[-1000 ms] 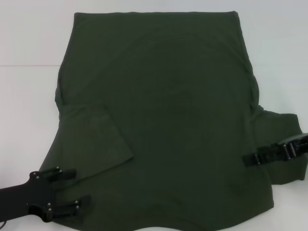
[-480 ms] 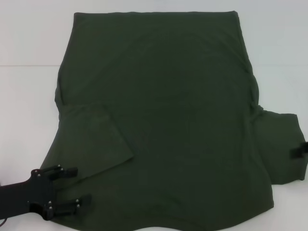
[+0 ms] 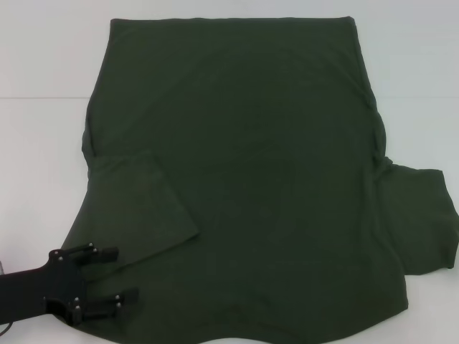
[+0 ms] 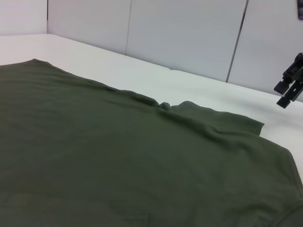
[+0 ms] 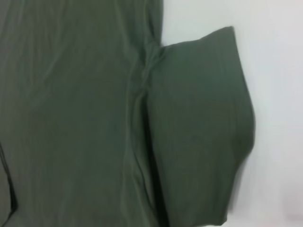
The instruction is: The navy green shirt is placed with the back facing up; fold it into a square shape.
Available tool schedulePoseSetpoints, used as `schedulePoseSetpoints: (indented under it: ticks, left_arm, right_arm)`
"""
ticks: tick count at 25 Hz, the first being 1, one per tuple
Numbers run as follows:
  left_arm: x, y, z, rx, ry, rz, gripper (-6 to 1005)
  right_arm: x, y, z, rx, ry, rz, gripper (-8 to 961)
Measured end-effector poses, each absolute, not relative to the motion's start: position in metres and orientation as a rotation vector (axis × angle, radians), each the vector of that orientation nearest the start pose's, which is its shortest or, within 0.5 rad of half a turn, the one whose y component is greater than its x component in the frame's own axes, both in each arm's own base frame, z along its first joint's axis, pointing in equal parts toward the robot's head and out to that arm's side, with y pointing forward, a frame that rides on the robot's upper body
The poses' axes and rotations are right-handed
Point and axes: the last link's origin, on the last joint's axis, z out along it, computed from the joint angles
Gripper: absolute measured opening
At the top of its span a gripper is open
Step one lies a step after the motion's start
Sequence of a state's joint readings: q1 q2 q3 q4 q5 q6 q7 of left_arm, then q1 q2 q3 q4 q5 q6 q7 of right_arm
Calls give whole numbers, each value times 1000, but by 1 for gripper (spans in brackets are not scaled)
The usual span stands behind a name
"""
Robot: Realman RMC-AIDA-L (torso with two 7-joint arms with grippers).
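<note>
My right gripper (image 4: 289,87), which a second ago was reaching over the right sleeve (image 3: 419,218) of the navy green shirt (image 3: 244,179), has pulled back out of the head view. The left wrist camera catches it raised off to the right above the white table (image 3: 43,143), holding nothing; I cannot tell how far its fingers are parted. That sleeve remains spread outward and unfolded, so I judge the right side needs another attempt. The shirt lies back up, flat across the middle of the table, with its left sleeve (image 3: 140,211) already folded onto the body. My left gripper (image 3: 107,276) sits at the shirt's near left corner, fingers wide apart over the cloth edge, gripping nothing.
</note>
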State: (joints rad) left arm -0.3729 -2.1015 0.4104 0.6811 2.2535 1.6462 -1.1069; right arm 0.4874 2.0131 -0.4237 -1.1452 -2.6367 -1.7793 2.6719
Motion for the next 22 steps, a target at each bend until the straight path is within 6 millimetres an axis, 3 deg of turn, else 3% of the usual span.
schedulePoseSetpoints:
  ticks: [22]
  left_arm:
    - [-331, 267, 7, -2668, -584, -536, 826]
  right_arm:
    - [333, 330, 79, -1859, 2038, 130, 832]
